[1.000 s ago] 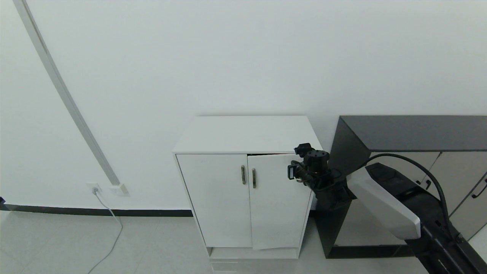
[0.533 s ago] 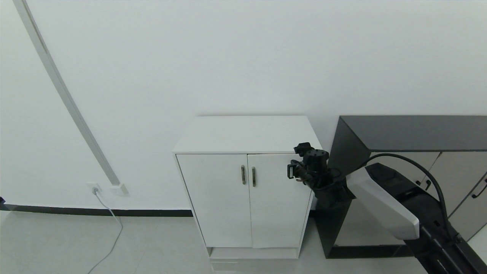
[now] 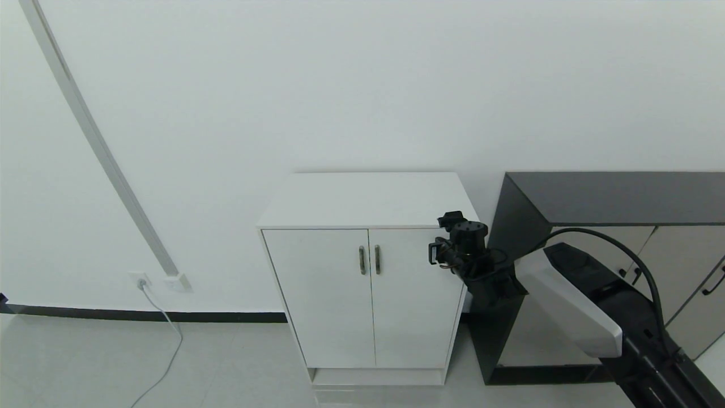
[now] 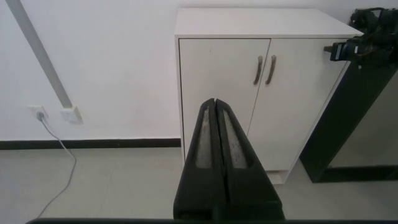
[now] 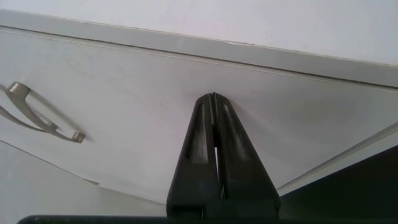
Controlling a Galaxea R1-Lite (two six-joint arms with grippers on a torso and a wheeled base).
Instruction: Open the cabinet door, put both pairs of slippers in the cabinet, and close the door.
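Observation:
The white cabinet (image 3: 362, 272) stands against the wall with both doors flush. Two slim metal handles (image 3: 369, 260) sit side by side at the middle seam. My right gripper (image 5: 214, 99) is shut, with its tips against the upper right part of the right door (image 3: 416, 294); in the head view its wrist (image 3: 464, 249) is at the cabinet's top right corner. My left gripper (image 4: 215, 106) is shut and empty, held back from the cabinet (image 4: 261, 93) and pointing at its left door. One handle (image 5: 37, 112) lies off to the side of the right fingers.
A dark cabinet (image 3: 600, 255) with mirrored doors stands just right of the white one. A wall socket (image 3: 140, 280) with a grey cable (image 3: 164, 340) is at the left, low on the wall. The pale floor (image 3: 141, 362) in front is open.
The right door stood slightly ajar a second ago; it has swung flush with the cabinet front. My right gripper moved slightly towards the cabinet with it.

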